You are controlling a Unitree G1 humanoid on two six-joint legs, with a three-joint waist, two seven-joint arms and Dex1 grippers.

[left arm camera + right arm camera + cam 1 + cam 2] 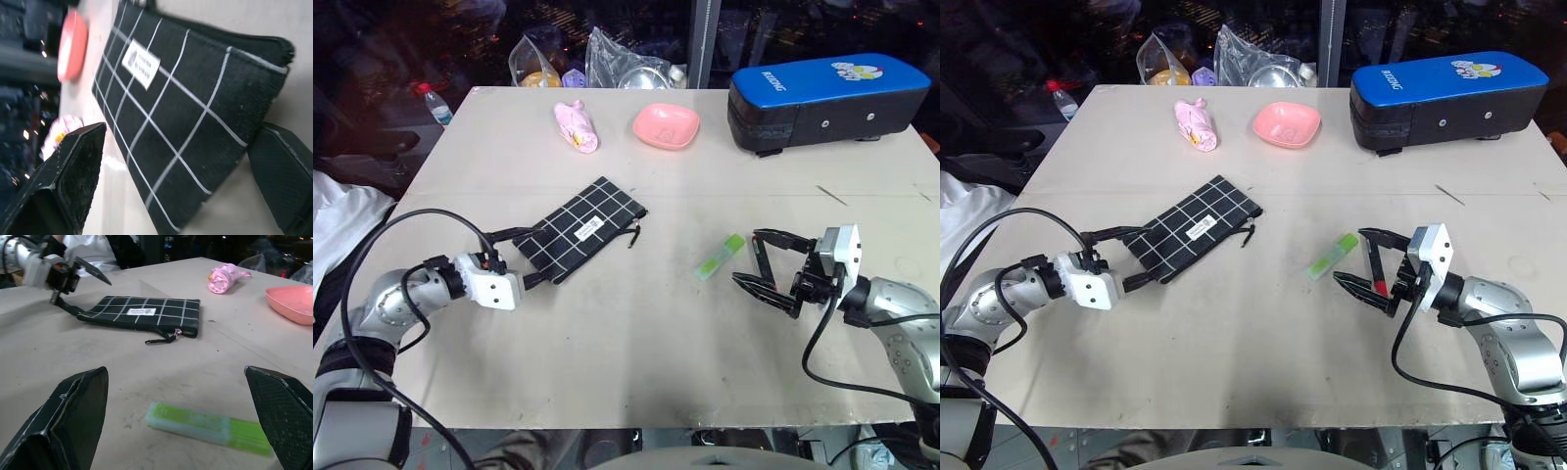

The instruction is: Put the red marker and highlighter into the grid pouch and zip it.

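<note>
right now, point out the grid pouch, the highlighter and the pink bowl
grid pouch (576, 231): left eye view, on its white label
highlighter (720, 257): left eye view, middle of its green body
pink bowl (666, 125): left eye view, its inner floor

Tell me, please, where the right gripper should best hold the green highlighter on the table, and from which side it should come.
Judging by its pose, grip the highlighter across its narrow width near the middle. It lies flat and slanted on the table, long sides free, so come from above, with the open right gripper turned so its fingers close on those long edges.
</note>
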